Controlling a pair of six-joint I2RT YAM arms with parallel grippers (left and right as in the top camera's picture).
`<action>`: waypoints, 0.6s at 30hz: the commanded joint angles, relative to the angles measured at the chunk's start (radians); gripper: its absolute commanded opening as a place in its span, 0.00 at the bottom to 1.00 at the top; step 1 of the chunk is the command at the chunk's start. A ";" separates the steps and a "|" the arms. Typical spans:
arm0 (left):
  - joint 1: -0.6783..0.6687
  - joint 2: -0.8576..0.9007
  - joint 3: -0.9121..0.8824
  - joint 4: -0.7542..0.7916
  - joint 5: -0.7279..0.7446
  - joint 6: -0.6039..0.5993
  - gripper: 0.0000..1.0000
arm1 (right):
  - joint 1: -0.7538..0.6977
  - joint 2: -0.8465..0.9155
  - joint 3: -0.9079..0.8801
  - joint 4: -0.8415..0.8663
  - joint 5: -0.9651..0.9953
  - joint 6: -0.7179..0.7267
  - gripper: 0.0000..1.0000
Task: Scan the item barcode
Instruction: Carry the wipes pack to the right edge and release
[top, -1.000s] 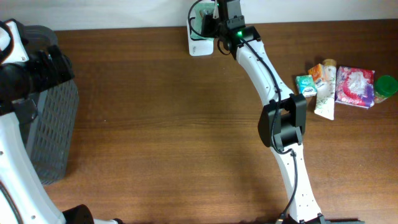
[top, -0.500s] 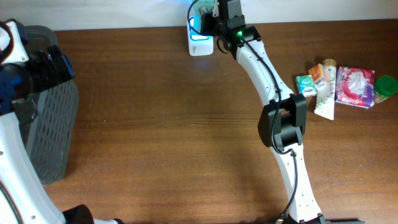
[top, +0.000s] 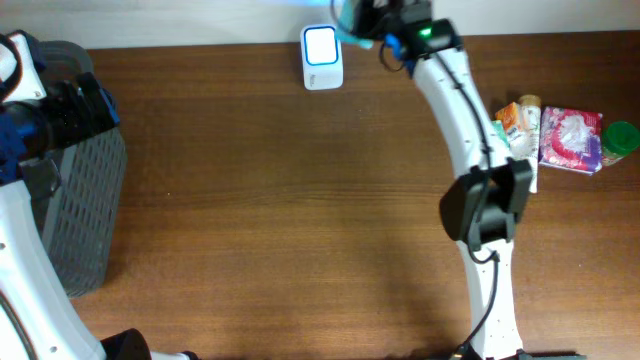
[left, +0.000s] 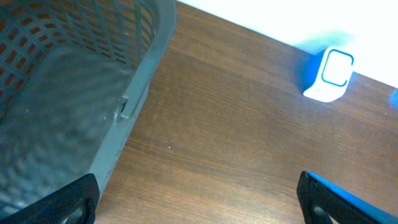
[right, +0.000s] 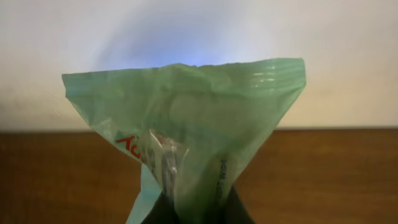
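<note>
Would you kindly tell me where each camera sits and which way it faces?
Overhead: fixed above, looking straight down at table, basket, scanner, left arm and right arm.
Left wrist: beside the basket, angled down across the table towards the scanner; the open left claw's tips frame the bottom.
Right wrist: near the table's far edge, facing the wall; the right claw, shut on the green bag, sits at the bottom.
Shared: overhead and left wrist both show basket and scanner.

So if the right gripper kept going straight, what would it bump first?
Probably the white wall behind the table, with the green bag in the right gripper touching first. Depth is unclear.
</note>
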 joint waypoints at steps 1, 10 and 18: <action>-0.001 -0.013 0.010 -0.001 0.000 -0.004 0.99 | -0.122 -0.071 -0.003 -0.203 0.016 -0.039 0.04; -0.001 -0.013 0.010 -0.001 0.000 -0.004 0.99 | -0.364 -0.062 -0.150 -0.566 0.286 -0.104 0.15; -0.001 -0.013 0.010 -0.001 0.000 -0.004 0.99 | -0.403 -0.146 -0.199 -0.609 0.286 -0.100 0.99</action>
